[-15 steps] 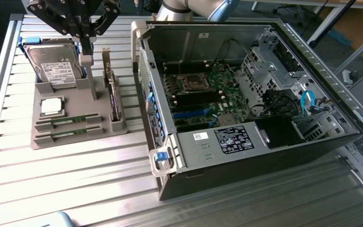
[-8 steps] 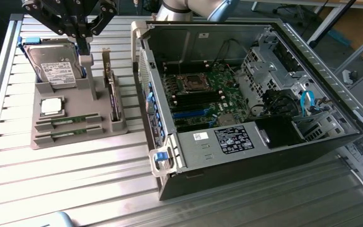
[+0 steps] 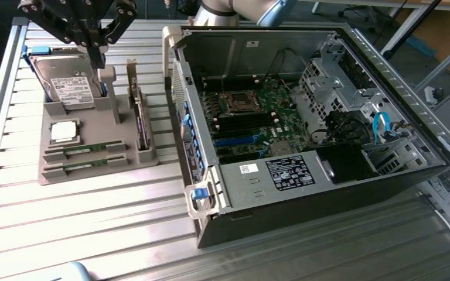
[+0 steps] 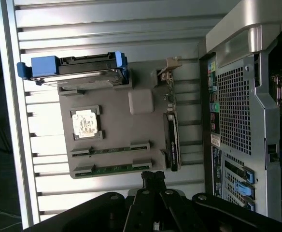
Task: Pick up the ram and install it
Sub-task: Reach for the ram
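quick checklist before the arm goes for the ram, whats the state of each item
1. Ram available: two ram sticks sit in the slots of the gray holder: ok.
2. Contact with the ram: the pincer hangs above the holder, touching nothing: not ok.
3. Access: the computer case is open, with the motherboard exposed: ok.
4. Target free: the memory slots look dark, occupancy and latches unclear: cannot tell.
5. Neighbours: the processor lies apart from the ram sticks: ok.
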Robot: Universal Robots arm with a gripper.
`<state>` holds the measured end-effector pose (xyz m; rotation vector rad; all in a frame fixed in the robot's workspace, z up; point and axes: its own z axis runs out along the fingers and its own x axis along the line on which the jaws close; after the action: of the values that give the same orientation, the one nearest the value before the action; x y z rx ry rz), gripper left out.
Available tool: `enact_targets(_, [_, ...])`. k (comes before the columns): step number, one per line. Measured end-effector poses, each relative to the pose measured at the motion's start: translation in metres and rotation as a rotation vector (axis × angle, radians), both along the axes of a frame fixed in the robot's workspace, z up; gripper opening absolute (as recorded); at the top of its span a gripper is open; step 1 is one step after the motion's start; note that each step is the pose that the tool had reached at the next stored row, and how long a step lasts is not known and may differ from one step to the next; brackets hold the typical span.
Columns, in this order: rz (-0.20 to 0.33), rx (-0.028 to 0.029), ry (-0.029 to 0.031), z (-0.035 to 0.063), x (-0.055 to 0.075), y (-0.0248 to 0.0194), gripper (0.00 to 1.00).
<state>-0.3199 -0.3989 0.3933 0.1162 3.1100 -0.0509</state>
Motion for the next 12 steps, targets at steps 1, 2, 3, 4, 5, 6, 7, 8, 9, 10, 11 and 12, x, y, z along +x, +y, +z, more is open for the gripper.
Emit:
enact_targets(1, [0.000, -0.0001, 0.0000, 0.0000, -0.001, 0.0000, 0.10])
enact_targets(2, [0.000, -0.0002, 0.0000, 0.0000, -0.002, 0.0000, 0.10])
enact_targets(3, [0.000, -0.0003, 0.0000, 0.0000, -0.003, 0.0000, 0.10])
enact_targets(4, [0.000, -0.0005, 0.0000, 0.0000, -0.004, 0.0000, 0.10])
enact_targets(5, [0.000, -0.0006, 0.0000, 0.0000, -0.005, 0.0000, 0.10])
enact_targets(6, [0.000, -0.0007, 0.0000, 0.0000, -0.006, 0.0000, 0.10])
enact_targets(7, [0.000, -0.0009, 0.0000, 0.0000, -0.007, 0.0000, 0.10])
enact_targets(8, [0.000, -0.0010, 0.0000, 0.0000, -0.008, 0.0000, 0.10])
enact_targets(9, [0.000, -0.0012, 0.0000, 0.0000, -0.009, 0.0000, 0.10])
enact_targets(10, [0.000, -0.0012, 0.0000, 0.0000, -0.011, 0.0000, 0.10])
enact_targets(11, [0.000, -0.0013, 0.0000, 0.0000, -0.011, 0.0000, 0.10])
enact_targets(12, [0.000, -0.0015, 0.0001, 0.0000, -0.013, 0.0000, 0.10])
